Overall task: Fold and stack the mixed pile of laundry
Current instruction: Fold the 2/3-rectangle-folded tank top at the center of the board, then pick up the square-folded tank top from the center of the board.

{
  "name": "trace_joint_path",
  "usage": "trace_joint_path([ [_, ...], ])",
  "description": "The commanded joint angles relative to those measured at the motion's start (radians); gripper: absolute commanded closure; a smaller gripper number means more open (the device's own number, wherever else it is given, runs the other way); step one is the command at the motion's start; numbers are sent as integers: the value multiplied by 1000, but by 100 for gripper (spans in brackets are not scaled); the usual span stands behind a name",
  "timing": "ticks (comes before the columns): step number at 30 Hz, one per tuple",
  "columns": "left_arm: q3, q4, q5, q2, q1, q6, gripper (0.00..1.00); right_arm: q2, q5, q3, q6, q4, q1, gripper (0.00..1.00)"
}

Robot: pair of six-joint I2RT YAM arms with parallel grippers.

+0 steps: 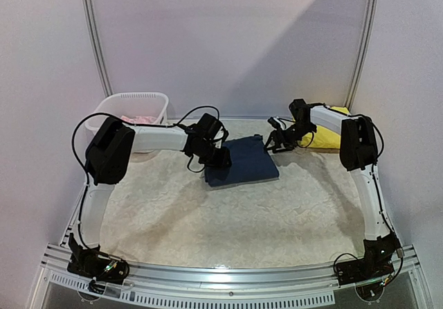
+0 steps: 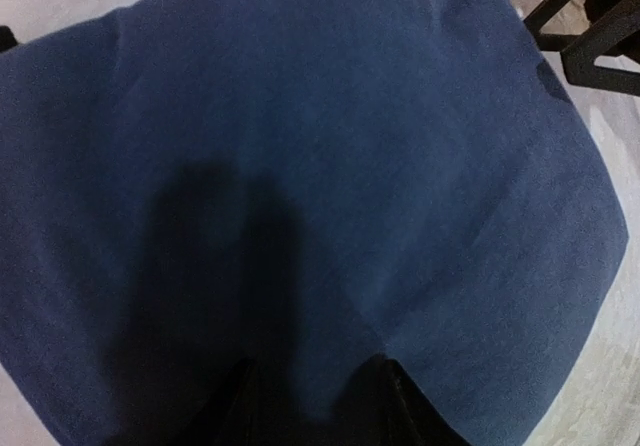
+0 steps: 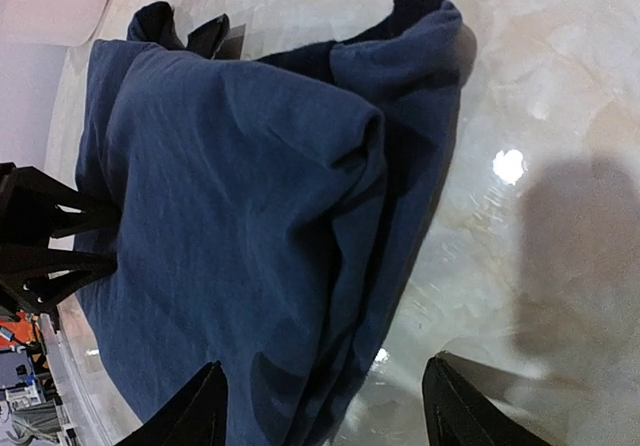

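Navy top (image 1: 242, 163) lies folded mid-counter (image 1: 221, 226), between both arms. Left jaws apart, directly over its left edge. Right jaws apart, empty, just off the far-right corner. I'd lead left.

Folded navy garment (image 1: 243, 162) lies between left hand (image 1: 219, 158) and right hand (image 1: 273, 143).

A white slotted plastic basket (image 1: 114, 107) stands at ten o'clock on the cream marbled table (image 1: 208, 219), near the pale back wall (image 1: 228, 39).
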Motion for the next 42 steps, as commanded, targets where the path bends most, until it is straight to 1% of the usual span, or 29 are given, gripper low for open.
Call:
trace_joint_path([
  [1, 48, -37, 6, 36, 13, -35, 60, 93, -13, 24, 49, -44, 57, 33],
  [7, 64, -59, 12, 69, 20, -41, 62, 131, -23, 23, 126, -30, 91, 34],
  [11, 75, -67, 23, 87, 20, -42, 64, 144, -45, 25, 171, -2, 95, 39],
  [14, 73, -59, 29, 95, 20, -45, 64, 145, -85, 30, 195, 15, 99, 49],
  [17, 71, -57, 27, 92, 20, -37, 65, 152, -53, 76, 166, -31, 113, 57],
  [18, 70, -57, 25, 87, 20, -23, 64, 155, -36, 91, 152, -53, 117, 62],
  [22, 50, -66, -13, 32, 22, 20, 62, 141, 11, 137, 40, -142, 116, 89],
  [24, 20, -67, -33, -15, 23, 29, 60, 113, 49, 155, -33, -186, 114, 98],
  [25, 2, -64, -45, -43, 23, 34, 59, 98, 73, 161, -75, -206, 111, 100],
  [29, -96, -46, -100, -166, 23, 47, 58, 11, 160, 174, -160, -249, 94, 100],
  [35, -236, -16, -125, -322, 13, 39, 58, -92, 222, 238, -179, -269, 42, 100],
  [37, -269, -14, -125, -356, 3, 34, 58, -106, 249, 269, -181, -267, 26, 100],
  [42, -300, -43, -190, -399, -38, 43, 58, -114, 311, 337, -185, -244, -25, 100],
])
